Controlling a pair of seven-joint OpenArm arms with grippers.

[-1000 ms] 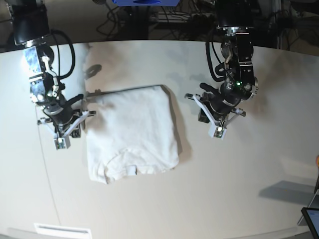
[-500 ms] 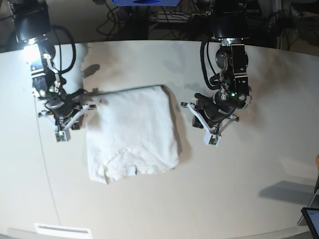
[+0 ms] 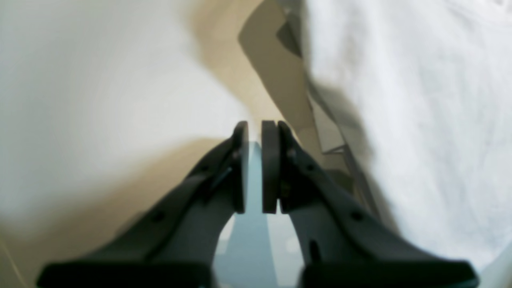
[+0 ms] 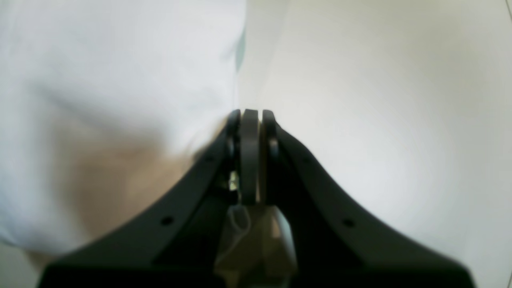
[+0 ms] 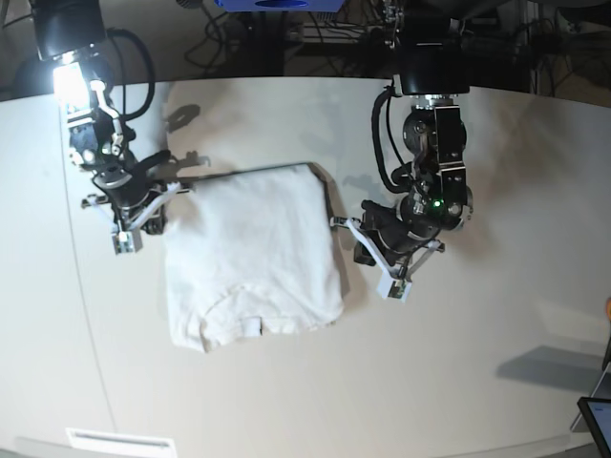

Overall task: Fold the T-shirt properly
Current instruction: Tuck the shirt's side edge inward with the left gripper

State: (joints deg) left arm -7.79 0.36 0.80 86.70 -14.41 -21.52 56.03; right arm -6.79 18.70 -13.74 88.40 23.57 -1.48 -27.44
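— Where is the T-shirt (image 5: pixel 250 253)?

— Folded narrow on the table (image 5: pixel 477 363), lying between the two arms, collar end toward the near edge.

— And the hands?

— The left hand (image 3: pixel 255 132) sits just beside the cloth's edge, nearly closed, holding nothing. The right hand (image 4: pixel 251 116) is closed and empty, at the opposite edge.

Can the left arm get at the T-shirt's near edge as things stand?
Probably yes: the left pincer, shut and empty, sits right beside the T-shirt edge with only bare tabletop between.
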